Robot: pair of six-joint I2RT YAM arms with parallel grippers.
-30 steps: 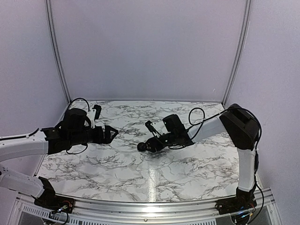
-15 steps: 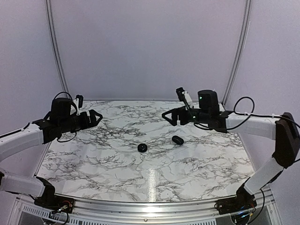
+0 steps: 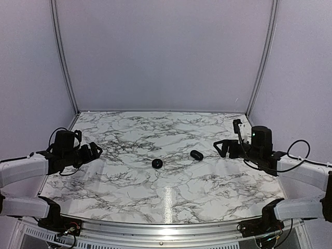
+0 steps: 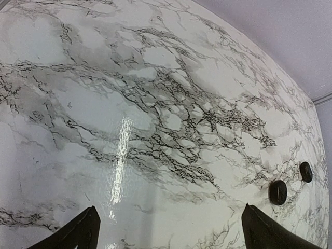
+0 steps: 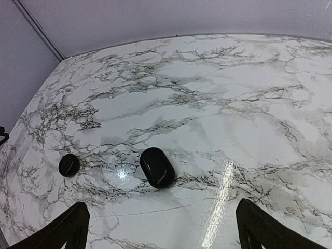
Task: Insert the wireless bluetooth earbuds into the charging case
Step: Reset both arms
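Both of my 2 grippers are wide open and hold nothing. My left gripper (image 4: 168, 223) is at the left side of the marble table (image 3: 171, 202). My right gripper (image 5: 163, 223) is at the right side. The black oval case (image 5: 157, 167) lies shut on the table, in front of the right gripper. A black round disc (image 5: 68, 165) lies near it, to its left. I cannot make out the earbuds.

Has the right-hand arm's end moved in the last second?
Yes. The right end effector has drawn back rightward, from beside the black round disc toward the table's right edge.
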